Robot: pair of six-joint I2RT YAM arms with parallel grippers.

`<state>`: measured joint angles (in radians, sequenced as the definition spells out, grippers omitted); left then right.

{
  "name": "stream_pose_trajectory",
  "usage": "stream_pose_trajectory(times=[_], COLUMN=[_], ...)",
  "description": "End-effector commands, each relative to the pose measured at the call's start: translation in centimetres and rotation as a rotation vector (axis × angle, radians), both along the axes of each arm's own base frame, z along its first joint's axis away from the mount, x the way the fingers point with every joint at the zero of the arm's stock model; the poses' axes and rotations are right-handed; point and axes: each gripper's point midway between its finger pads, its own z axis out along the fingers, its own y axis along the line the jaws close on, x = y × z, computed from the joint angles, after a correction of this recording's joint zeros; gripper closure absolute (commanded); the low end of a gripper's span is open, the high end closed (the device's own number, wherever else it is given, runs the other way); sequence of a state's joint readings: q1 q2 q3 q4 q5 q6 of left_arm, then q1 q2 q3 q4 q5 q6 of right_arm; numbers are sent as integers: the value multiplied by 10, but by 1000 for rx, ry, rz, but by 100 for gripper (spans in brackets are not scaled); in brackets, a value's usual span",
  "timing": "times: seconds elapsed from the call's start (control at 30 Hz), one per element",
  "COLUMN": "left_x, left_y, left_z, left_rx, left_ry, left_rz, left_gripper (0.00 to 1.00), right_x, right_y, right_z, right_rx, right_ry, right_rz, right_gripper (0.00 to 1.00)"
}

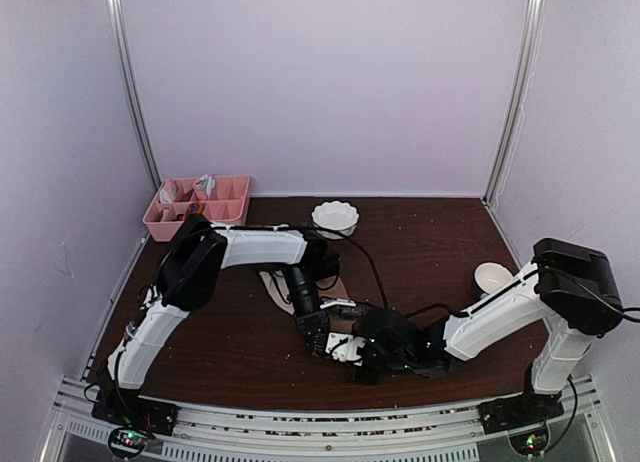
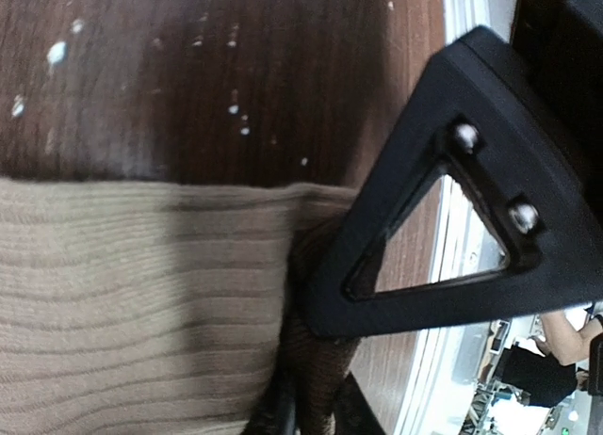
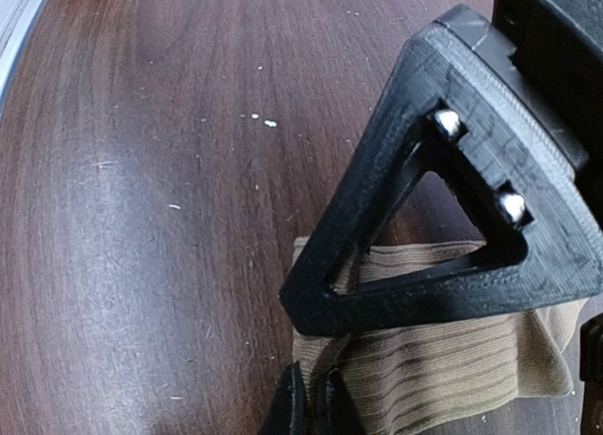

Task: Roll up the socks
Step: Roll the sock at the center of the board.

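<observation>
In the left wrist view my left gripper is shut on a dark brown patch at the end of a beige ribbed sock lying on the dark wood table. In the right wrist view my right gripper is shut on the edge of a tan ribbed sock, which lies flat on the table. In the top view both grippers meet at the near middle, left and right, almost touching. A cream strip of sock shows behind the left arm, and more tan sock between the arms; the rest of the socks is hidden under the arms.
A white scalloped bowl stands at the back centre. A pink divided tray with small items sits at the back left. A white round object stands by the right arm. The table's front rail is close to the left gripper.
</observation>
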<state>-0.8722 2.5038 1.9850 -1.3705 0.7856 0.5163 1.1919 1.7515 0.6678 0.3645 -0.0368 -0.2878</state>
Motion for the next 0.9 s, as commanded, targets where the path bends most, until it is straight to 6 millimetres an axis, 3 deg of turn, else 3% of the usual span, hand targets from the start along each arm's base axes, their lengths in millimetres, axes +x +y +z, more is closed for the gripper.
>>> stream_pose_trajectory(times=[0.0,0.13,0.33,0.37,0.4,0.6,0.87], left_x=[20,31,39,38,38,36,7], left_y=[16,18,24,25,26,26,8], left_z=[-32,-25,20,27,33,43,48], left_rx=[80,67,-136,-175,-205,-316,-455], left_ry=[-155,-246,-449,-483,-513,-617,-633], left_rz=[-38,-42,-72,-84,-90,-112,-191], left_gripper=[78,66,55,43,40,41,45], right_x=[-6,-3,2,5,8,12,17], right_y=[-13,-14,-24,-25,-26,-28,-36], right_z=[-15,-18,-27,-28,-28,-35,-44], right_rx=[-2,45,78,82,83,86,77], right_ry=[117,263,456,476,497,625,713], right_rz=[-32,-77,-152,-167,-177,-219,-269], right_gripper=[100,100,100,100,100,100,100])
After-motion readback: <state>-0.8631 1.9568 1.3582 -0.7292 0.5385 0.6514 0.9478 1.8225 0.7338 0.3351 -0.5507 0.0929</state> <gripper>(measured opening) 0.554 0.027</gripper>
